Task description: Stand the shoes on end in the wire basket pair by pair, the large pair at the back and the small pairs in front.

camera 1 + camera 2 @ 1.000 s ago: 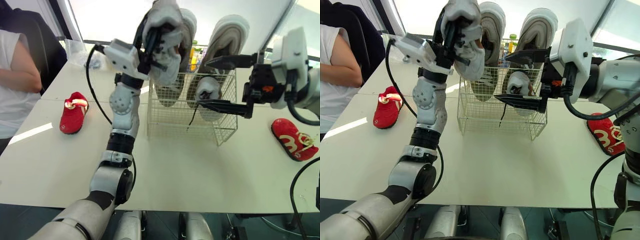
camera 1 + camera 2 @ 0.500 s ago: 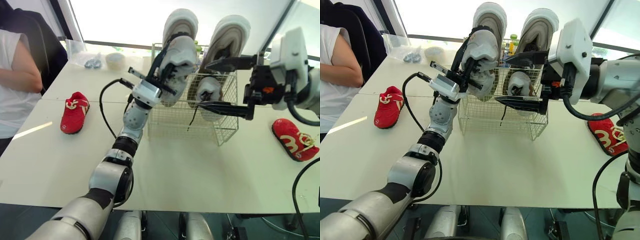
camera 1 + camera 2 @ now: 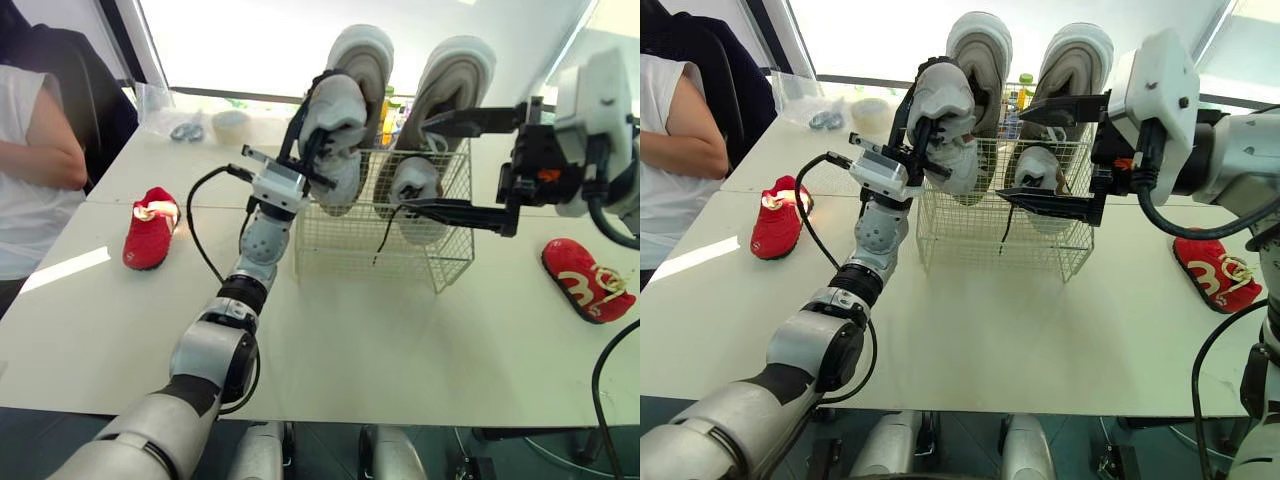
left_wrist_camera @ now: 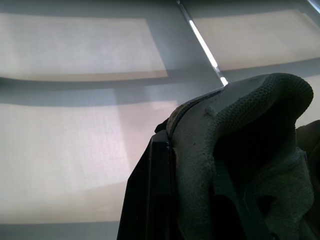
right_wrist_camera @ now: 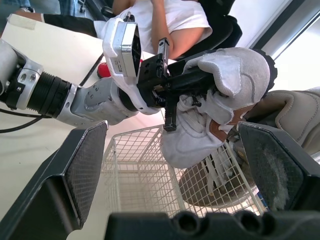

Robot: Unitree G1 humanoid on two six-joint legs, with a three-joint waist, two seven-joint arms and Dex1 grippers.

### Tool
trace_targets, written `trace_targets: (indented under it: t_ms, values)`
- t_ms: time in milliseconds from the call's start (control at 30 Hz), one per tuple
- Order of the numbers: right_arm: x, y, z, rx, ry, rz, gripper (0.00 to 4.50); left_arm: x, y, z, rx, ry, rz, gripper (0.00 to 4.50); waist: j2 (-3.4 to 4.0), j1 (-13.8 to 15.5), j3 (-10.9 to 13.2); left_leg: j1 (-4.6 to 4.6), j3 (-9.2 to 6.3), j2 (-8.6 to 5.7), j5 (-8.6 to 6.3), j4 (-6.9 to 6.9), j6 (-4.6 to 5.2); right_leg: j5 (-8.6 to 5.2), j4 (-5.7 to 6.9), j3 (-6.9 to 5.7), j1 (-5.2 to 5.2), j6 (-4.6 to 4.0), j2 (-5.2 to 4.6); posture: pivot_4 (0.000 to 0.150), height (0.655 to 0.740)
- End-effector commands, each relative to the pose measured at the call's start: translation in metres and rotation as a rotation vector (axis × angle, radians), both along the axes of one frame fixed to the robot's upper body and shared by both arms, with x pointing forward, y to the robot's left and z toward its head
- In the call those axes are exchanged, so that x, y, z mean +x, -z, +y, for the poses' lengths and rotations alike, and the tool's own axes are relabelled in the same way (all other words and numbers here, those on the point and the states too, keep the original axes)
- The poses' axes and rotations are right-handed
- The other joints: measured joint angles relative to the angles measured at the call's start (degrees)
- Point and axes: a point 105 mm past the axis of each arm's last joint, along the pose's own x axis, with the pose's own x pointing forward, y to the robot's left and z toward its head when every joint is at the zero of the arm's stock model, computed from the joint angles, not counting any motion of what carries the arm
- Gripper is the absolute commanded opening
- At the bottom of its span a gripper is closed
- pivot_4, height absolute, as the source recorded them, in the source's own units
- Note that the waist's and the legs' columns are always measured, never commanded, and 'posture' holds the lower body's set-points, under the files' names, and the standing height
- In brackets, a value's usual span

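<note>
My left gripper [image 3: 310, 143] is shut on a small white shoe [image 3: 337, 135], held toe-down over the left front of the wire basket [image 3: 350, 250]. The left wrist view has that shoe [image 4: 235, 150] pressed against a black finger [image 4: 155, 190]. Two large grey shoes [image 3: 362, 58] [image 3: 457, 72] stand on end at the basket's back. Another small white shoe [image 3: 413, 192] stands at the right front. My right gripper [image 3: 440, 165] hangs open around that side, holding nothing. One red shoe [image 3: 150, 227] lies at the table's left, the other red shoe [image 3: 588, 278] at the right.
A person [image 3: 30, 150] sits at the table's left end. Small items and a bowl [image 3: 230, 122] sit at the back left. The white table [image 3: 400, 340] has free room in front of the basket.
My left arm has brought the small white shoe slightly down over the basket's left front. The right gripper has barely moved.
</note>
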Motion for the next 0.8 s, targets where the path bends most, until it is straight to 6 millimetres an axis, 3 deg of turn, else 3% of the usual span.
trace_targets:
  t_ms: [33,167,300,567,700,800]
  values:
    - [-0.007,-0.012,-0.002,-0.003,-0.002,-0.07,4.5,0.009,0.016,-0.01,0.098,-0.021,0.062,0.03,0.0,0.0,0.0,0.0,0.0,0.01,0.0,0.0,0.0,0.0,0.0,0.0,-0.01,0.0,0.0,0.15,0.74]
    - [-0.009,-0.012,0.0,-0.003,-0.006,-0.078,4.5,0.001,-0.012,-0.015,0.09,-0.018,-0.056,0.03,-0.01,0.0,0.0,-0.06,0.01,0.01,0.0,0.0,0.0,0.0,0.0,0.0,-0.05,0.0,0.0,0.15,0.74]
    - [-0.009,-0.013,0.0,-0.003,-0.005,-0.082,4.5,-0.005,-0.023,-0.019,0.101,-0.026,-0.126,0.03,-0.03,0.0,0.0,-0.11,0.02,0.0,0.0,0.0,0.0,0.0,0.0,0.0,-0.11,0.0,-0.01,0.15,0.74]
    - [-0.011,-0.013,0.0,-0.003,-0.001,-0.086,4.5,-0.01,-0.028,-0.025,0.125,-0.061,-0.205,0.03,-0.04,0.1,0.1,-0.2,0.03,0.02,-0.02,0.0,0.02,0.0,-0.01,0.01,-0.18,0.01,-0.04,0.15,0.74]
    - [-0.011,-0.014,0.0,-0.005,0.0,-0.086,4.5,-0.006,-0.024,-0.028,0.112,-0.067,-0.168,0.03,-0.04,0.0,0.1,-0.2,0.05,0.02,-0.04,0.0,0.04,0.0,-0.03,0.01,-0.19,0.0,-0.08,0.15,0.74]
    - [-0.011,-0.012,0.001,-0.009,0.004,-0.084,4.5,0.006,-0.009,-0.024,0.067,-0.07,-0.039,0.03,-0.04,0.1,0.1,-0.2,0.05,0.02,-0.04,-0.01,0.05,0.0,-0.02,0.0,-0.2,0.0,-0.08,0.15,0.74]
